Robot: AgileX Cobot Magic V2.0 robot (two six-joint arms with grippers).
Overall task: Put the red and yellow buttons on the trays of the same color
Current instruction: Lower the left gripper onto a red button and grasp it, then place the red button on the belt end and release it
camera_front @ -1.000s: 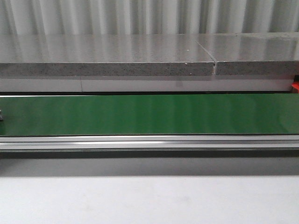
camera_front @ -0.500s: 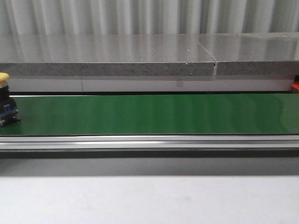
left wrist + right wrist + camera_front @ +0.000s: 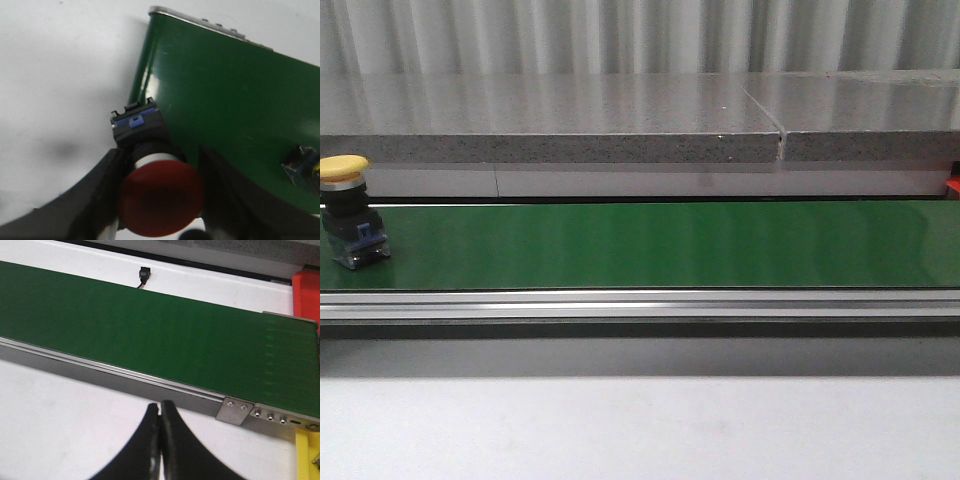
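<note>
A yellow button [image 3: 344,168] on a black and blue base stands upright at the far left of the green conveyor belt [image 3: 660,245] in the front view. In the left wrist view my left gripper [image 3: 160,167] is shut on a red button [image 3: 161,204], its black fingers [image 3: 102,192] against both sides of the cap, over the belt's end. A blurred item [image 3: 302,164] with a bit of yellow lies on the belt at that view's edge. My right gripper [image 3: 160,412] is shut and empty over the white table. The red tray [image 3: 306,290] and yellow tray [image 3: 306,455] flank the belt's other end.
An aluminium rail [image 3: 640,303] runs along the belt's front edge, with a grey stone ledge [image 3: 550,125] behind. White tabletop [image 3: 640,425] lies in front. A metal bracket [image 3: 236,411] and a small black connector [image 3: 144,275] sit by the belt.
The yellow button has come into the front view from the left edge and travelled right along the belt. Nothing else in that view has shifted.
</note>
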